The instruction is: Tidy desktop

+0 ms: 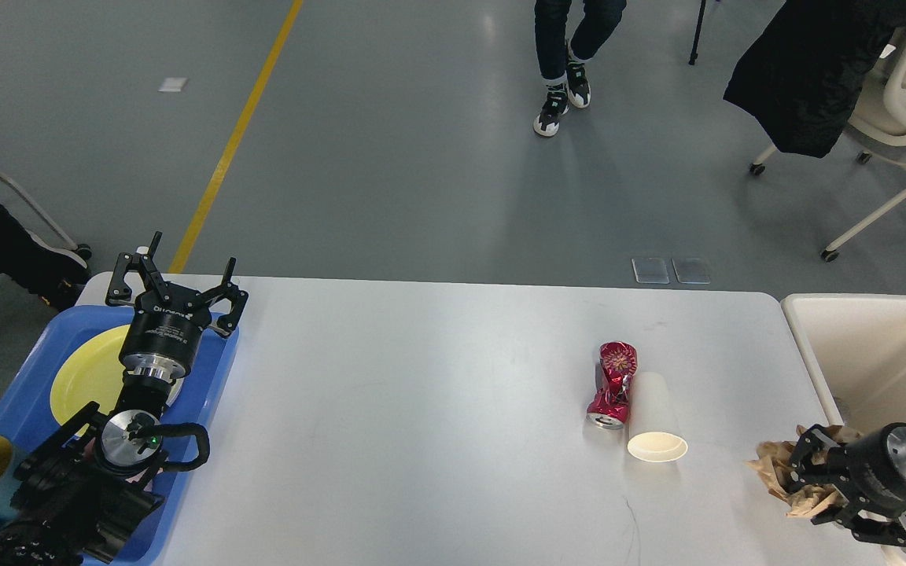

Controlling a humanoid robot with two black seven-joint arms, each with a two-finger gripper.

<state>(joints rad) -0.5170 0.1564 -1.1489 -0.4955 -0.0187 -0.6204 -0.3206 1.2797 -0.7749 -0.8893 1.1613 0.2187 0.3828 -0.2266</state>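
Clearing trash: right gripper (803, 483), lower right, clamped on crumpled paper (775, 472). Left gripper (178, 275), upper left, spread, empty. Next: carry paper over bin (878, 354), release.

White desktop (437, 409), crumpled red can (613, 385), blue tray (28, 393), yellow plate (87, 381)

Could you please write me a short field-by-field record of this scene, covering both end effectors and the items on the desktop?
desktop: white
left end effector: open, over blue tray
right end effector: shut on crumpled brown paper
can: red, crushed, lying down
cup: white, on its side, right beside the can
tray contents: yellow plate
bin: cream, at right end of desktop
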